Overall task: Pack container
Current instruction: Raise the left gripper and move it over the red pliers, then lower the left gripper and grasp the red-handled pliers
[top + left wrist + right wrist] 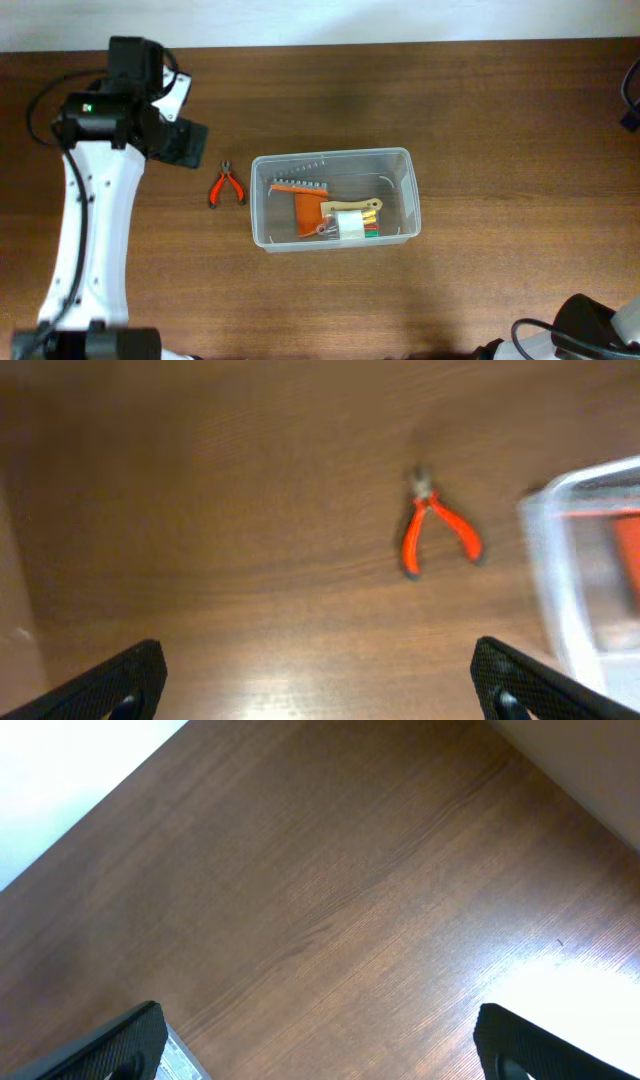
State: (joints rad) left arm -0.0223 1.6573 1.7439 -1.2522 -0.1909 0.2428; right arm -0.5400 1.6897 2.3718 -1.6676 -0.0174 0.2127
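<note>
**Pliers nearest the left arm**

Left gripper (320,685), jaws spread and empty; orange-handled pliers (438,532) lie ahead-right on the surface (200,510), just beside the clear container (333,153), long axis parallel to its short wall. Right gripper (320,1045), likewise spread, well apart.

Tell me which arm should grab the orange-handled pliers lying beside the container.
Left. Its open fingers hover high over the table near the pliers, just left of the container. The right arm sits far off, beyond the container, with no pliers in its view.
</note>
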